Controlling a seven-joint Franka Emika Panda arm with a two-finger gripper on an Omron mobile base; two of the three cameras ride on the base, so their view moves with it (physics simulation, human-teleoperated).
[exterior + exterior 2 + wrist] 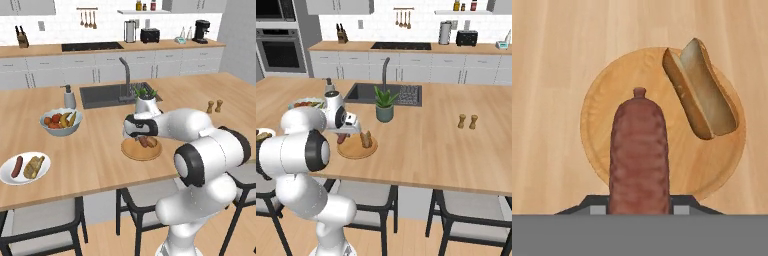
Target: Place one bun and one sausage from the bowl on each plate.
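The sausage (pixel 639 152) is reddish-brown and bumpy, with a knotted end; its near end is cut off between the tool (pixel 639 206) fingers, which clench it. It hangs over the tan plate (pixel 602 125), beside a split bun (pixel 704 92) lying there. The surface (pixel 552 60) spreads beyond.

Glossy white arm (pixel 200 150) of rounded, bulbous segments. Dark rings band its joints. Behind the claw (pixel 141 137), a black-trimmed white wrist.
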